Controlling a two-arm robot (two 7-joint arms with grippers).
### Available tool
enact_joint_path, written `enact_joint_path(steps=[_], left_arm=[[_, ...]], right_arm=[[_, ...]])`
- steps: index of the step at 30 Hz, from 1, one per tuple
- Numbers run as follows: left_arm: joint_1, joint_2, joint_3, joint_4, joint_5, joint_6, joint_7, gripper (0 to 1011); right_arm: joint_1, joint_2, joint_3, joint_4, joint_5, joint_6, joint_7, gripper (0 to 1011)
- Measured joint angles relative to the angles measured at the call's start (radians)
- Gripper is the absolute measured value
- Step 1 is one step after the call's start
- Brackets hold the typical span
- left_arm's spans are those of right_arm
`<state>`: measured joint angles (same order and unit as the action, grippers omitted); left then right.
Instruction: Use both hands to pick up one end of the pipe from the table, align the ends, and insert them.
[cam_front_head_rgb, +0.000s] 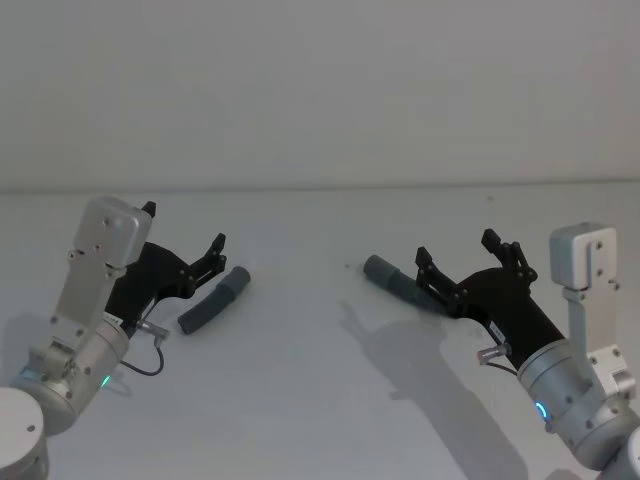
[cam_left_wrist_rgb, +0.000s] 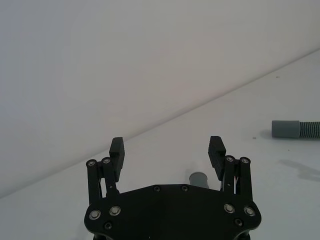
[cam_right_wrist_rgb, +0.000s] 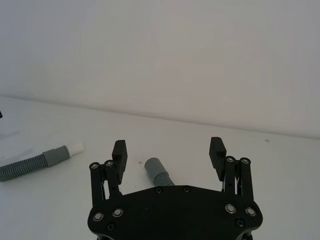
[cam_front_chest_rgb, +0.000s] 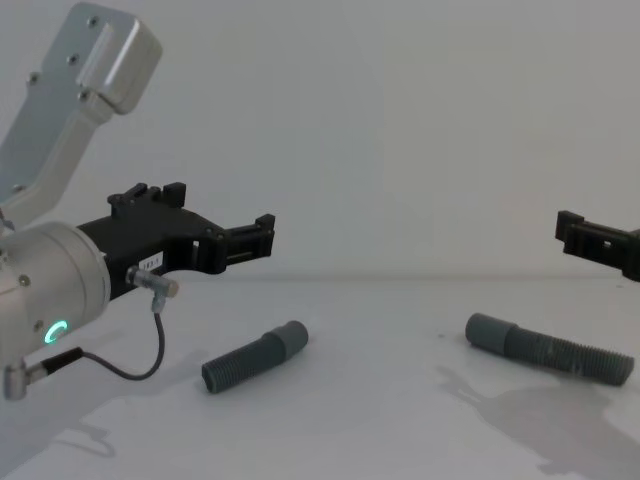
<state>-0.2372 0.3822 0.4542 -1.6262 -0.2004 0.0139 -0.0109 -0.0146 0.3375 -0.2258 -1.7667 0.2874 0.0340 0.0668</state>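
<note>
Two hose pieces lie flat on the white counter (cam_front_head_rgb: 300, 400), well apart from each other, and neither is held.
- We see the shorter hose piece (cam_front_head_rgb: 210, 304) toward the left. Its white-tipped cuff (cam_front_head_rgb: 238, 280) is turned toward the middle of the counter, and the white tip (cam_right_wrist_rgb: 75, 148) is plain in the right wrist view.
- We see the longer hose piece (cam_front_head_rgb: 402, 285) toward the right. Its plain cuff (cam_front_head_rgb: 379, 268) faces the shorter piece, and in the head view its ribbed length runs under the right end effector.
- The left end effector (cam_front_head_rgb: 183, 227) hangs above the counter just beside the shorter piece, with its fingers spread wide and gripping nothing.
- The right end effector (cam_front_head_rgb: 456, 246) hovers over the longer piece. In the chest view we see it raised clear of the hose, with its jaws spread and empty.
</note>
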Motion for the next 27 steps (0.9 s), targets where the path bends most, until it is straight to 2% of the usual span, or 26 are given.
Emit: enact_joint_path(steps=[16,21,27], left_arm=[[0.000,-0.001,0.000,0.000,0.000,0.001,0.000,1001],[-0.001,-0.003,0.000,-0.007,0.001,0.020,0.003,1001],[-0.022,-0.018,-0.003,-0.044,-0.008,0.130,0.007,1001]], right_arm=[[0.000,0.000,0.000,0.000,0.000,0.000,0.000,1000],[0.000,0.000,0.000,0.000,0.000,0.000,0.000,1000],[0.000,0.000,0.000,0.000,0.000,0.000,0.000,1000]])
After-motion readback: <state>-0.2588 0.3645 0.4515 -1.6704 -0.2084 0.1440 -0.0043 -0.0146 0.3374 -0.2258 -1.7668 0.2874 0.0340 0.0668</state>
